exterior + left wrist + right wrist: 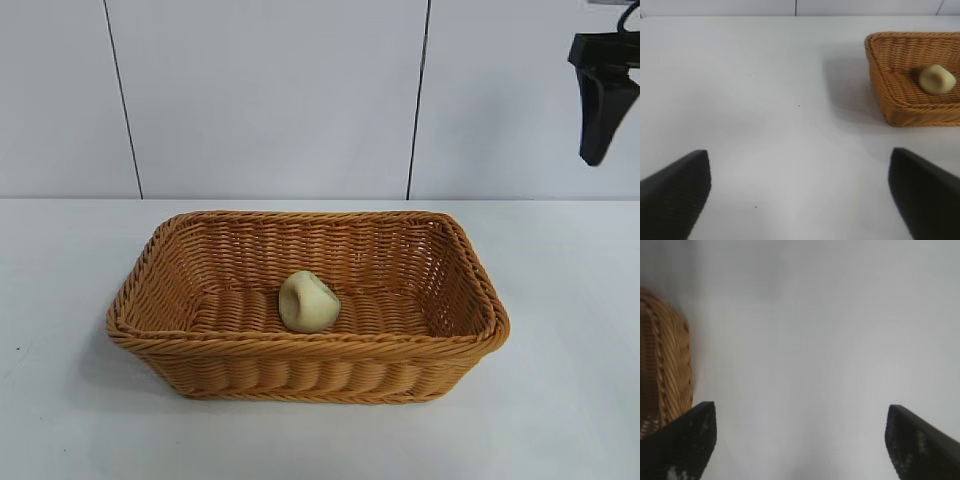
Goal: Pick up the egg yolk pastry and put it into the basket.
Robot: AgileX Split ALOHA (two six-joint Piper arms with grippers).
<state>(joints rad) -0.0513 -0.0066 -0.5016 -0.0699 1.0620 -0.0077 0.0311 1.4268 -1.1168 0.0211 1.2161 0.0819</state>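
Observation:
The egg yolk pastry [307,301], a pale cream-yellow lump with a dented top, lies on the floor of the orange-brown wicker basket [310,348], near its middle. It also shows in the left wrist view [936,79] inside the basket [890,95]. My right gripper [603,90] hangs high at the far right, above the table and clear of the basket; in its wrist view [800,440] the jaws stand wide apart and empty, with the basket's side [665,370] beside it. My left gripper [799,190] is open and empty over bare table, out of the exterior view.
The white table [560,380] surrounds the basket on all sides. A white panelled wall [270,100] stands behind it.

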